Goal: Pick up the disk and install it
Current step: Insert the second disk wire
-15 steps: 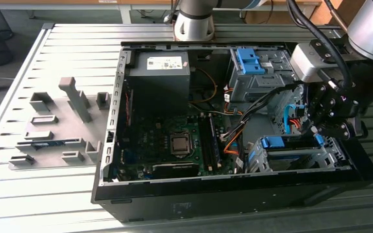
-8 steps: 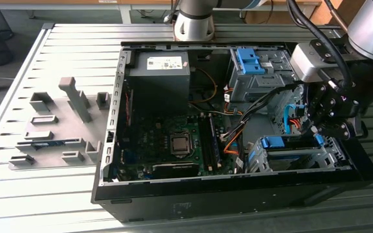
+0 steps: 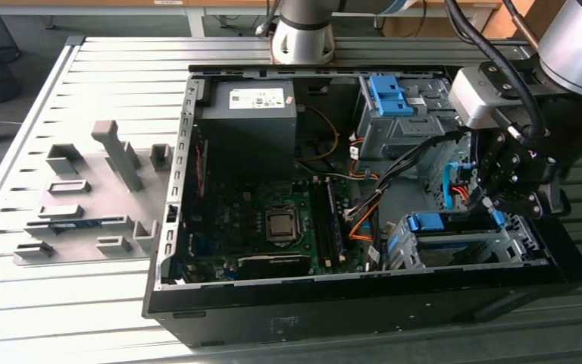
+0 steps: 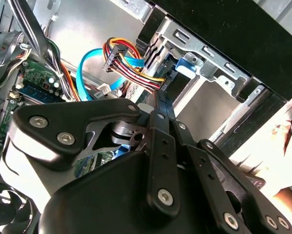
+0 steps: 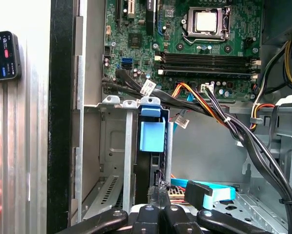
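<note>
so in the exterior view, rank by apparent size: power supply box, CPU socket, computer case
1. computer case, biggest
2. power supply box
3. CPU socket, smallest

The gaps are wide, so distance from the camera does not change the order.

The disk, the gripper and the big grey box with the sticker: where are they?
disk [image 5: 151, 136], first wrist view: on its blue carrier tab in the drive cage.
gripper [image 3: 508, 199], exterior view: on its black linkage.
grey power-supply box [image 3: 254, 100], exterior view: on its white sticker.
</note>
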You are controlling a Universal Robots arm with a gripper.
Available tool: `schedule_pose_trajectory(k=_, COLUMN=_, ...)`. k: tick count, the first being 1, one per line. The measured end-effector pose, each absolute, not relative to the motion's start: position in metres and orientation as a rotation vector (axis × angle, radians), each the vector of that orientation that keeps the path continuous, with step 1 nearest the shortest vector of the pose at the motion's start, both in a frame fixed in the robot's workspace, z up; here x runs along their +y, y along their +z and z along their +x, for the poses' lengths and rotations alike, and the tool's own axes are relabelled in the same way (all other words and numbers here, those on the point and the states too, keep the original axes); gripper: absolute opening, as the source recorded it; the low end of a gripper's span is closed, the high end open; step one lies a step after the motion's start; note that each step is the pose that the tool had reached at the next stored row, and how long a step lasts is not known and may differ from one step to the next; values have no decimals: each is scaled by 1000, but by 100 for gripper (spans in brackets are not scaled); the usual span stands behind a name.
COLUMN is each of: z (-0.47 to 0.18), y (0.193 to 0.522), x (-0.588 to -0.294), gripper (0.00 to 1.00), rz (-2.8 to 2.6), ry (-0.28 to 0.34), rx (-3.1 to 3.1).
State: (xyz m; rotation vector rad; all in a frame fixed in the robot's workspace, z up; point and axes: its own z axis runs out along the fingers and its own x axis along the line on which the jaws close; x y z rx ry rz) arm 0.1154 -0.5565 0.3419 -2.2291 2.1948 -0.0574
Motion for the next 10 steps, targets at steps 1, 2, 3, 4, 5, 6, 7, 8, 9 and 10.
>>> schedule_pose_trajectory(k=1, z=115, y=342, x=-557, gripper=11, rz=-2229, ry=-57, rx=2195)
schedule_pose_trajectory(k=2, z=115, y=343, x=-557, gripper=11, rz=-2229, ry=-57, rx=2195)
schedule_pose_trajectory(k=3, z=115, y=344, x=-557, gripper=11, rz=-2229, ry=-57, rx=2195)
schedule_pose_trajectory(k=4, z=115, y=345, x=-557, gripper=11, rz=-2229, ry=-57, rx=2195)
schedule_pose_trajectory(k=5, z=115, y=347, x=-557, gripper=11, rz=-2229, ry=-57, rx=2195)
schedule_pose_trajectory(k=6, z=115, y=350, x=-557, gripper=11, rz=-2229, ry=-57, rx=2195)
schedule_pose_trajectory(k=7, z=115, y=352, x=-557, gripper=11, rz=-2229, ry=-57, rx=2195)
schedule_pose_trajectory(k=8, z=115, y=354, x=-557, gripper=11, rz=-2229, ry=-57, rx=2195)
schedule_pose_trajectory(k=9, z=115, y=357, x=-557, gripper=11, rz=-2229, ry=-57, rx=2195)
schedule_pose_trajectory(k=10, z=115, y=359, x=-557, gripper=11, rz=-2229, ry=-57, rx=2195)
